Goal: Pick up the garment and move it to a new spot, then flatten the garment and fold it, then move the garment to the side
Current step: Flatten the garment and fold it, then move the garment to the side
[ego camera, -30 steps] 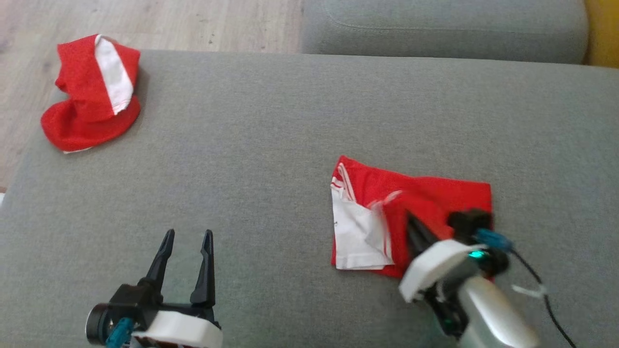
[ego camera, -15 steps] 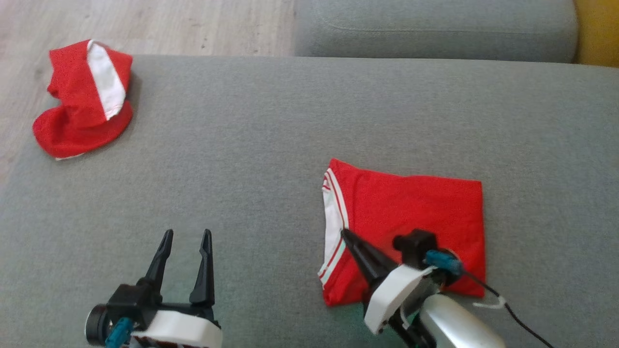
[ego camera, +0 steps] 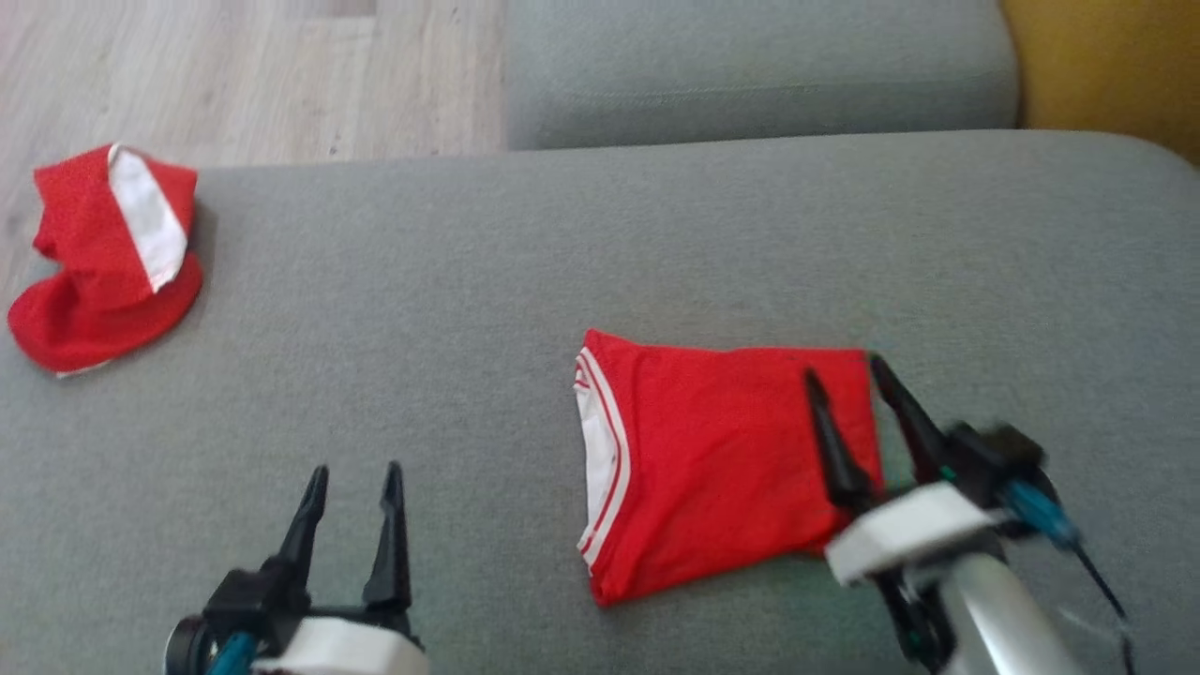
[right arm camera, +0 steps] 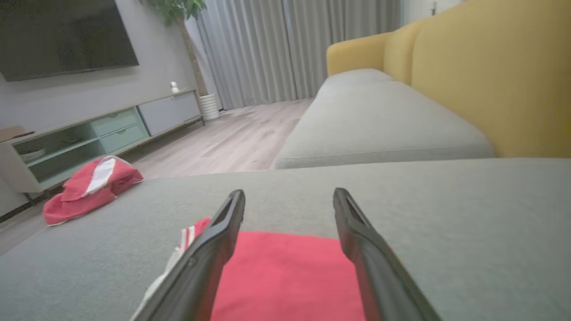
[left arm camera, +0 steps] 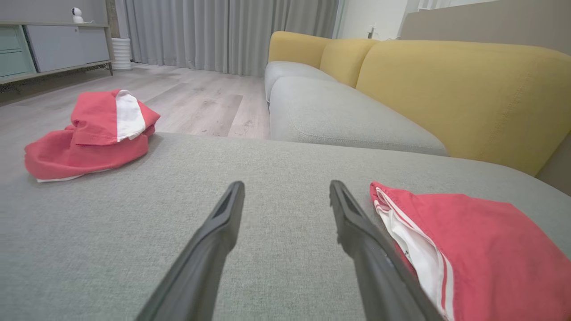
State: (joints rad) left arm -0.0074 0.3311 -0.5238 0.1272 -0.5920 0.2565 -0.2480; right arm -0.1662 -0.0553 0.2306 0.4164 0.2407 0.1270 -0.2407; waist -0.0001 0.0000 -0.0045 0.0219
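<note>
The garment (ego camera: 712,459) is red with white striped trim and lies folded flat on the grey sofa seat (ego camera: 469,281). It also appears in the left wrist view as the garment (left arm camera: 482,249) and under my right fingers as the garment (right arm camera: 285,276). My right gripper (ego camera: 844,367) hovers open over its right edge, nothing between the fingers; seen from the wrist, the right gripper (right arm camera: 289,192) spans bare fabric. My left gripper (ego camera: 357,468) stands open and empty to the garment's left, above the seat, and the left gripper (left arm camera: 287,184) points past the striped edge.
A second red and white garment (ego camera: 103,262) lies crumpled at the seat's far left edge, beside the wooden floor (ego camera: 234,75). Another grey cushion (ego camera: 750,75) sits behind, with a yellow backrest (ego camera: 1106,66) at the right. A TV stand (right arm camera: 89,133) is across the room.
My right gripper drew a flap across the garment, opened, let go and moved to its right edge. The garment now lies with red on top. The head camera has shifted; the left arm stayed put.
</note>
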